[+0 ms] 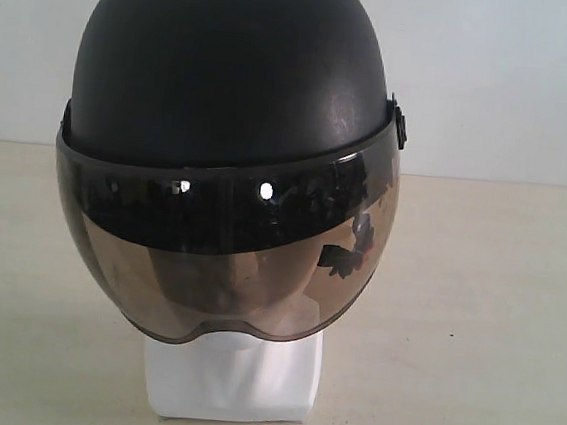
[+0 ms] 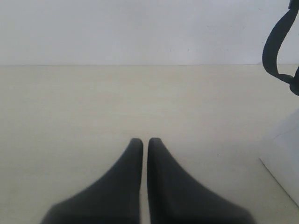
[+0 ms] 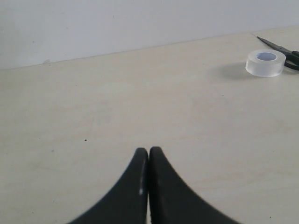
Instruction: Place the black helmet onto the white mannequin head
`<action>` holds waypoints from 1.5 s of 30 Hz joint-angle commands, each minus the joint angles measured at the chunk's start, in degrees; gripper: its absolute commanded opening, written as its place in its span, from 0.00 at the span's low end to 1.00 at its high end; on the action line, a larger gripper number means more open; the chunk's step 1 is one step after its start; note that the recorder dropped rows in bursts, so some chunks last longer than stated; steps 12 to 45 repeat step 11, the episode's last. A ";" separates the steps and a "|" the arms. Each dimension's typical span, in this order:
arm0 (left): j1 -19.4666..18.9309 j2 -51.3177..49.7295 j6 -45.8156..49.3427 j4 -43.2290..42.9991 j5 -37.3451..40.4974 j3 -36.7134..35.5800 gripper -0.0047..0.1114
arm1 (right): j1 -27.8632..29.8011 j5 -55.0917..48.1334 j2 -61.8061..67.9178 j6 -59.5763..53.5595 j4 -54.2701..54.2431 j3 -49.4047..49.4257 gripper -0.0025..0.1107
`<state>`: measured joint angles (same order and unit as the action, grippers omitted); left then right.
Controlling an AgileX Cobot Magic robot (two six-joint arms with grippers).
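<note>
The black helmet [image 1: 227,66] sits over the white mannequin head [image 1: 232,378], its smoky visor [image 1: 228,267] down over the face; only the neck and squarish base show below. Neither gripper appears in the exterior view. In the left wrist view my left gripper [image 2: 145,141] is shut and empty above the table, with a black chin strap [image 2: 275,46] hanging at the edge and the white base [image 2: 282,161] beside it. In the right wrist view my right gripper [image 3: 148,150] is shut with nothing between its fingers.
A roll of clear tape [image 3: 265,62] and black scissors [image 3: 280,48] lie on the pale wooden table [image 3: 140,93] far from the right gripper. A white wall [image 1: 517,84] stands behind the table.
</note>
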<state>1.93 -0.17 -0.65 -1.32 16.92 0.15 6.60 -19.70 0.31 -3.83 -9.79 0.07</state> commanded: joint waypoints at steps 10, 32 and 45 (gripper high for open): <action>-0.18 0.17 0.23 0.44 0.07 -0.15 0.08 | 0.24 0.57 -0.31 -0.08 -0.09 -0.07 0.02; -0.18 0.17 0.23 0.44 0.07 -0.15 0.08 | 0.24 0.57 -0.31 -0.08 -0.09 -0.07 0.02; -0.18 0.17 0.23 0.44 0.07 -0.15 0.08 | 0.24 0.57 -0.31 -0.08 -0.09 -0.07 0.02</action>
